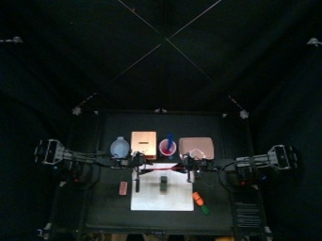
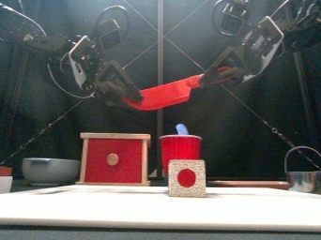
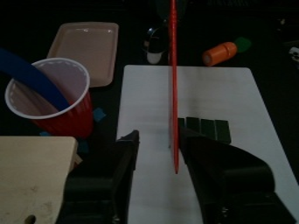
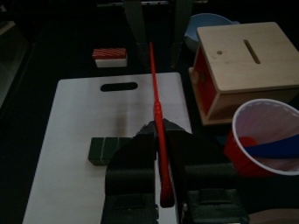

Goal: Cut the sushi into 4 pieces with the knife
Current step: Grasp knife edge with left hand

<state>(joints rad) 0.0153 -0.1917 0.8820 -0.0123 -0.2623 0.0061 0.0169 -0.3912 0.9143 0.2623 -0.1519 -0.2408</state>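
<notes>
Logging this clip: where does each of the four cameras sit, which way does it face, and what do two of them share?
Top: high overhead, facing down onto the white board; both arms show.
Front: table's front edge, facing level; left gripper and right gripper meet at the red knife.
Left wrist: on left arm, facing down past its jaws at the sushi roll.
Right wrist: on right arm, facing past its jaws toward the wooden box.
Both wrist views share knife, roll, red cup.

Dim, dark bkgd; white board (image 1: 170, 198) bright.
</notes>
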